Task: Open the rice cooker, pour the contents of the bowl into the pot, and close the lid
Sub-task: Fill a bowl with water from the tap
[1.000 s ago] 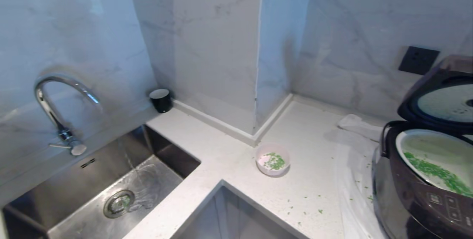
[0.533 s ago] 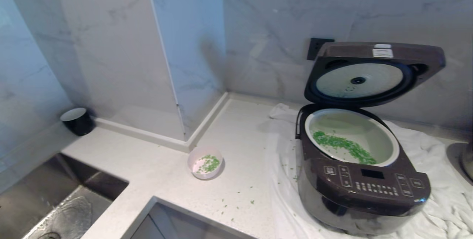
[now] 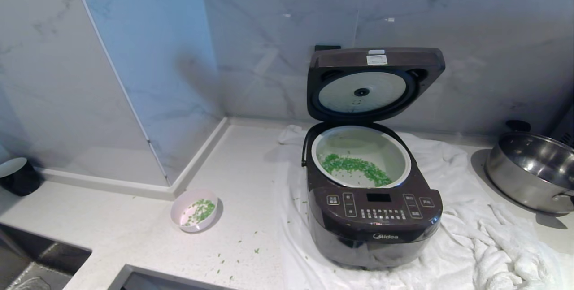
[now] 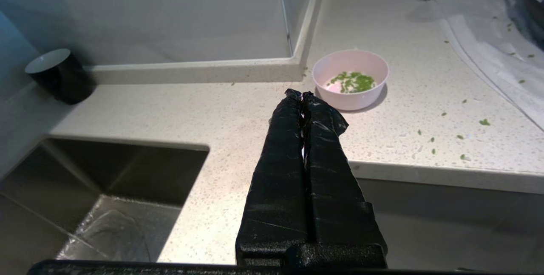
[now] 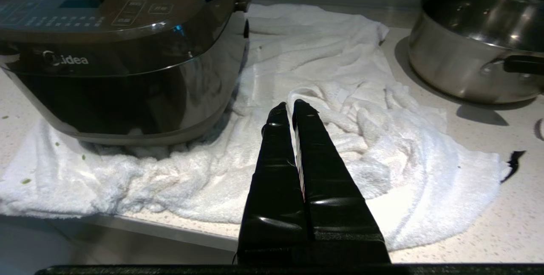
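I read the cooker [image 3: 372,200] as opened: lid [image 3: 374,84] up, green bits [image 3: 354,166] lying in the pot [image 3: 361,157]. The bowl [image 3: 194,209] stands left on the counter [image 3: 251,182] with some bits left; more pouring may remain, then closing. Only the wrist views show the left gripper [image 4: 301,94] and right gripper [image 5: 288,107], both pressed together, empty.

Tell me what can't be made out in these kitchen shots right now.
- Rice cooker panel: button labels too small to read, head view.
- Lid: outer top faces away, so vent and latch are hidden.
- Steel pot: cut off by the right edge, head view.
- Black cup: cut off by the left edge, head view.
- Sink: drain out of frame, left wrist view.
- Bowl: exact number of green bits left is unclear.
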Robot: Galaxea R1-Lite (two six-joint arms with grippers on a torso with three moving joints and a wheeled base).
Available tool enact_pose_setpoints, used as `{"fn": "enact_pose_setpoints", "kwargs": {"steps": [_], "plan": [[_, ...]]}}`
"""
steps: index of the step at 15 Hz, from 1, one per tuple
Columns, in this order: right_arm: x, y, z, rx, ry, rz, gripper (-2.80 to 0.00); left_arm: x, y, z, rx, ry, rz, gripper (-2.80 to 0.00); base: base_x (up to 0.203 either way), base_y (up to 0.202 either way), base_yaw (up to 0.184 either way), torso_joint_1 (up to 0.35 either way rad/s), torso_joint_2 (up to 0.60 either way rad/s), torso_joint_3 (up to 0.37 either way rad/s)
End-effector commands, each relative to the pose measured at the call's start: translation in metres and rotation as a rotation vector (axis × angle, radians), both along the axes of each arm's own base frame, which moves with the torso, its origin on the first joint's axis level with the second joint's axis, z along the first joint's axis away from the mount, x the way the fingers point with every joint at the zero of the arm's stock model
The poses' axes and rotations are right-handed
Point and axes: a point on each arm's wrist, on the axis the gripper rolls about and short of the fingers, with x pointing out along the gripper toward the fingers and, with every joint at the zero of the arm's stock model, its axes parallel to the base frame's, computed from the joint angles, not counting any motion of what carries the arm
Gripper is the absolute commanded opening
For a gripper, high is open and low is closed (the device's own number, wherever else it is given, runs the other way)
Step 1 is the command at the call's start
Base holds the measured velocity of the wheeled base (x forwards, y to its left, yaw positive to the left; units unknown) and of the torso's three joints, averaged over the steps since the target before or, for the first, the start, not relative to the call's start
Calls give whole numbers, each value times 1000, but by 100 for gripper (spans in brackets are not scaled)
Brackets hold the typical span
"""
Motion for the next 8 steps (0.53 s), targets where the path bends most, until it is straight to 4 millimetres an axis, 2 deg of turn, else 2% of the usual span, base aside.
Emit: {"fn": "enact_pose_setpoints", "kwargs": {"steps": [1, 6, 8], "plan": [[0, 0, 0, 0, 0, 1, -280, 0, 0, 0, 1, 2, 0, -280, 0, 0, 0, 0, 0, 0], [0, 0, 0, 0, 0, 1, -280, 0, 0, -1, -9, 4, -24, -280, 0, 0, 0, 0, 0, 0], [0, 0, 0, 0, 0, 1, -280, 3, -1, -9, -23, 33, -59, -280, 0, 0, 0, 0, 0, 0]]}}
